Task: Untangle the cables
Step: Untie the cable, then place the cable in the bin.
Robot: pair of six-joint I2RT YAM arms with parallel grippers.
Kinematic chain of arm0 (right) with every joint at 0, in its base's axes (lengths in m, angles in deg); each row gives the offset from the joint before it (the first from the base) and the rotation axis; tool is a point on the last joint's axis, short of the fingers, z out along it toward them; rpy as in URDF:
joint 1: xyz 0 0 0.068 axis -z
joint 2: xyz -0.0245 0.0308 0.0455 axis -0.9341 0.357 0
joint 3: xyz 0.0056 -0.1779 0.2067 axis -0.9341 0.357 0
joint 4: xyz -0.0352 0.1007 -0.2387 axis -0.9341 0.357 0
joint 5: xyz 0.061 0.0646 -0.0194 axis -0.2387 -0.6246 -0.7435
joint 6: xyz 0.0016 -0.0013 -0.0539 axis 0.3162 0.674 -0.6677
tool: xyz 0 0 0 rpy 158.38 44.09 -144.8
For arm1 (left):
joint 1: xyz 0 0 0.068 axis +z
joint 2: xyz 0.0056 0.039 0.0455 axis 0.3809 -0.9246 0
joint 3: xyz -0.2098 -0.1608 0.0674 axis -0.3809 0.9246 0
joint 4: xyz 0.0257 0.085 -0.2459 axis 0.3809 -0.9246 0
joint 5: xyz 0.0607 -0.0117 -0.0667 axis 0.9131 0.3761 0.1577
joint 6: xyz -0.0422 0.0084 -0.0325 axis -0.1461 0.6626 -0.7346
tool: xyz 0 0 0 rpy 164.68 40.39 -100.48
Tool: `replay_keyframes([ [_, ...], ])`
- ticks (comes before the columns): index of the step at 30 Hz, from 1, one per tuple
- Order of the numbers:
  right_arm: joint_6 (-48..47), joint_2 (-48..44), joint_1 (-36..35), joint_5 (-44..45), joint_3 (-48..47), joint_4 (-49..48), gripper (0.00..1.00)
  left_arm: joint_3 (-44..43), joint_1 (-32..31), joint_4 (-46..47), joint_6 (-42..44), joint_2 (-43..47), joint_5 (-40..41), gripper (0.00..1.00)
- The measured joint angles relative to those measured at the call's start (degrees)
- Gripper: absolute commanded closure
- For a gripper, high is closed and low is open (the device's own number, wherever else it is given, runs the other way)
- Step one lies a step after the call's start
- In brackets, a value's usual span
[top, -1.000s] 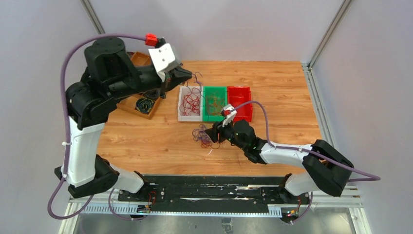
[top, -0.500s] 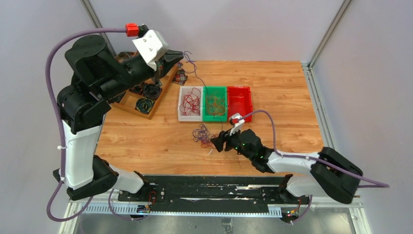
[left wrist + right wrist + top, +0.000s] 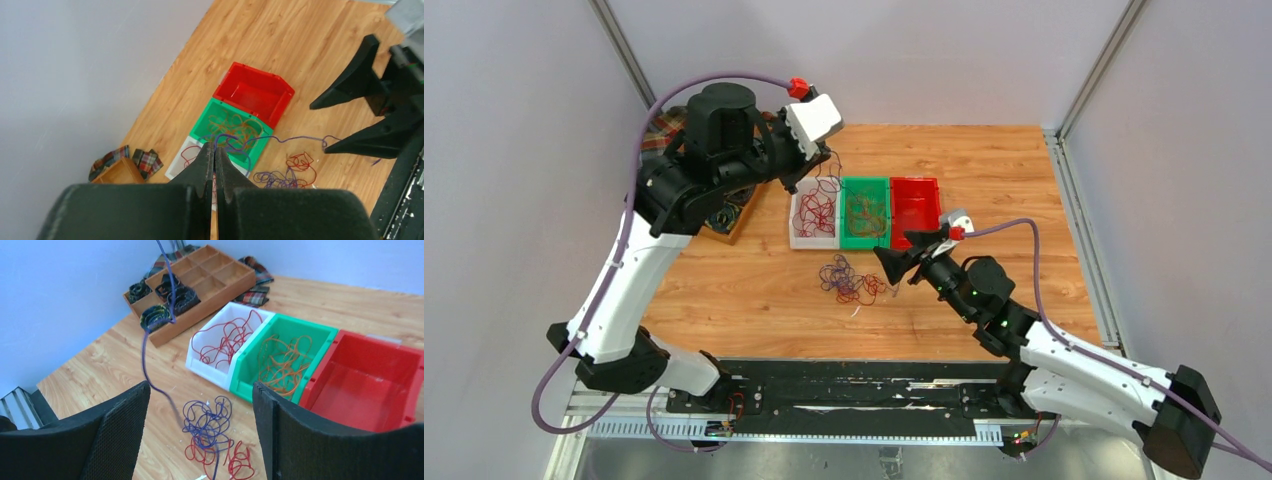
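The clump of cables (image 3: 849, 281), purple and red wires, lies on the wooden table in front of the bins; it also shows in the right wrist view (image 3: 216, 434) and the left wrist view (image 3: 287, 172). My left gripper (image 3: 818, 162) is raised above the white bin and is shut on one purple wire (image 3: 280, 140), which hangs loose, clear of the clump. In the left wrist view the jaws (image 3: 215, 150) are closed on it. The same wire (image 3: 145, 347) rises out of the right wrist view. My right gripper (image 3: 892, 262) is open and empty, just right of the clump, its jaws wide apart (image 3: 200, 390).
A white bin (image 3: 815, 228) holds red wires, a green bin (image 3: 865, 238) holds orange wires, and a red bin (image 3: 916, 212) is empty. A wooden compartment tray (image 3: 727, 226) with black coiled bundles stands at the back left, with plaid cloth (image 3: 145, 160) beside it.
My left arm came down a little, still holding the purple wire. My right gripper drew back and rose to the right of the clump.
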Motion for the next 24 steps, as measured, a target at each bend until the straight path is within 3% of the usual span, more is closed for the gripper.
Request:
replay_keyframes([
  [12,-1.4,-8.5,5.3,3.9,0.4,5.5,0.25,-1.1,0.0,0.2,1.4,-5.9,7.4,1.0],
  [24,0.3,-9.5,10.6,13.0,0.3,14.6,0.28,-7.6,-0.1,2.8,-1.3,-12.1,3.1,1.0],
])
